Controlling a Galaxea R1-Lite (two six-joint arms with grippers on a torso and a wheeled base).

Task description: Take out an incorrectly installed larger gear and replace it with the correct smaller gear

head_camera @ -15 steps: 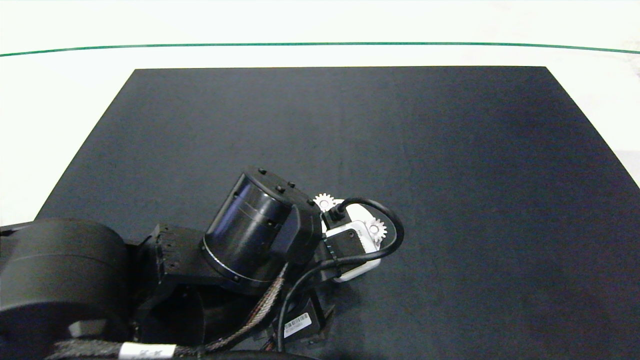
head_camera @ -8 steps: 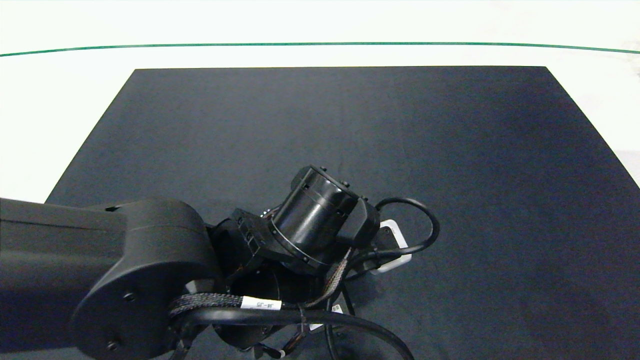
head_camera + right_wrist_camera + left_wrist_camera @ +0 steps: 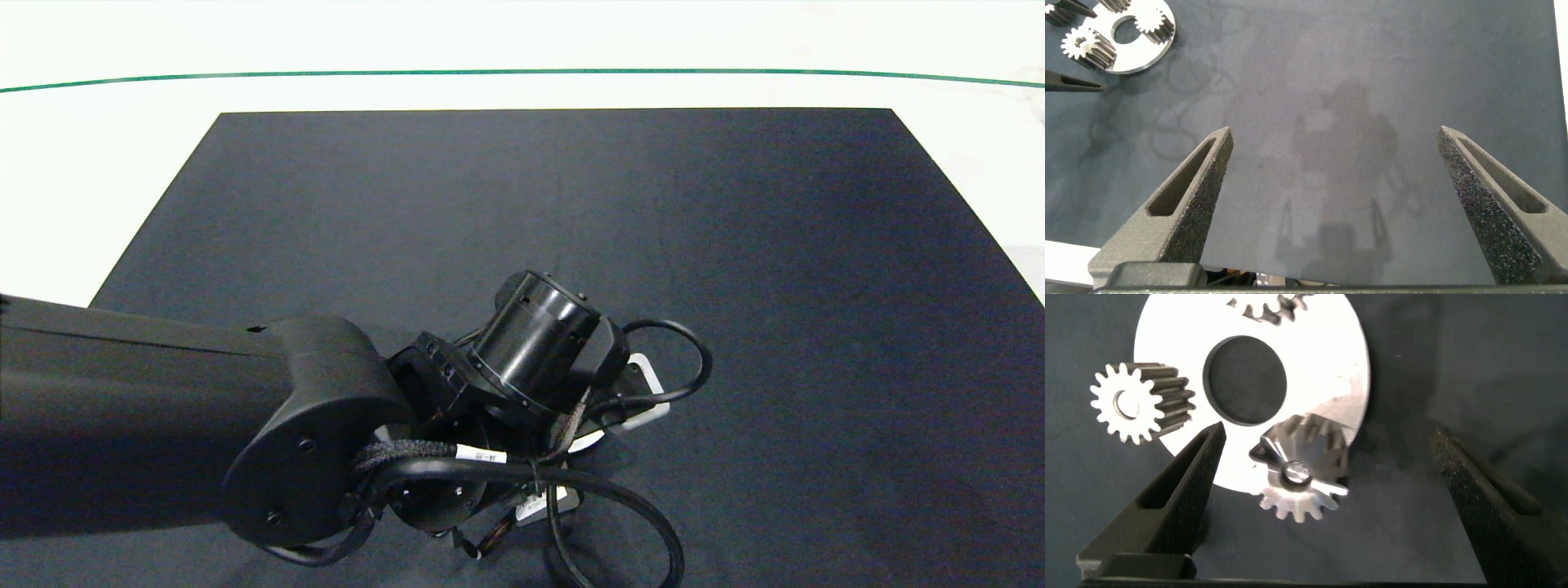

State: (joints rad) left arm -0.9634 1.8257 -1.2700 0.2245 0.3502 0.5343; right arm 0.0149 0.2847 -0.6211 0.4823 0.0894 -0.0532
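1. Left arm [image 3: 245, 433]: it enters from the left over the dark mat [image 3: 735, 245], and its wrist hides most of the white mounting plate [image 3: 645, 371] in the head view.
2. Left gripper [image 3: 1327, 478]: the fingers are spread wide and hold nothing. One finger pad [image 3: 1188, 486] sits at the plate edge; the other is well apart on the opposite side, over bare mat.
3. Gear left of the gripper's centre line: a small blunt-toothed gear [image 3: 1139, 400] lies at the rim of the white disc [image 3: 1315, 359], just beyond the near finger pad. It appears to be a smaller gear.
4. Gear between the fingers: the larger gear [image 3: 1298, 474], with long pointed teeth, sits on a pin at the disc edge, upright, and touches neither finger.
5. Gear ahead of the gripper: a third gear [image 3: 1270, 306] is cut off at the far edge of the disc, so its type cannot be told.
6. Right gripper [image 3: 1339, 204]: fingers spread, empty, idle over bare mat; the disc is well apart from it.
7. Step in hand (judgement): approach for removing the larger gear; it is not yet gripped.
8. Next move (judgement): centre and lower the left gripper over the larger gear, close on its teeth, and lift straight off the pin. The tilt may cause slipping or binding.
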